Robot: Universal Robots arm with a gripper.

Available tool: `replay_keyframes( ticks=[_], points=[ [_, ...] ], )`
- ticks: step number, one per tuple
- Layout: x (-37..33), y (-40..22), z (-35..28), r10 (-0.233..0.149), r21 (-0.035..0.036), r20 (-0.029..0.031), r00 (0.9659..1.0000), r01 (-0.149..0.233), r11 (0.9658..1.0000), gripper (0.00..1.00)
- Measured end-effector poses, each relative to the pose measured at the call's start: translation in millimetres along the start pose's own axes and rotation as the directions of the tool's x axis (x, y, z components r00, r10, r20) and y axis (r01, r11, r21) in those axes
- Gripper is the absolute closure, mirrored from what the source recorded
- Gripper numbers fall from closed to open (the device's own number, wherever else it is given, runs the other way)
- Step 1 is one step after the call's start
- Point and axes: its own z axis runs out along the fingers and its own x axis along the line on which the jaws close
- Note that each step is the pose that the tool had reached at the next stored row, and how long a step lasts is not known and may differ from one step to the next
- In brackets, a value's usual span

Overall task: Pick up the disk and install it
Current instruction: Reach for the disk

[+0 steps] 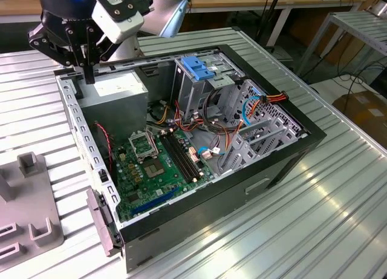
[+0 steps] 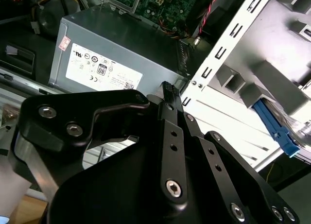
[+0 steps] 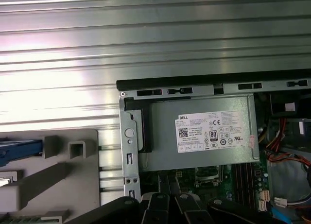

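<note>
The tool [image 1: 89, 76], closed on nothing, hangs over the power supply [image 1: 115, 88] in the open computer case [image 1: 272, 170]. The disk [image 3: 19, 147] waits edge-out for pickup in the grey holder [image 3: 73, 185] on the tabletop [image 1: 326, 218].

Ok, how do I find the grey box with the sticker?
Find the open computer case on the ribbed metal table. In its corner by the gripper sits the power-supply box. It is grey with a white sticker, unlike the green circuit board beside it.
</note>
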Motion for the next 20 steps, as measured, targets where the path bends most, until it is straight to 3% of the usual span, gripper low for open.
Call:
replay_keyframes(
  ticks=[20],
  points=[
    [20.5,-1.6,-0.5,0.000,0.0000,0.0000,1.0000,0.000,1.0000,0.90]
  ],
)
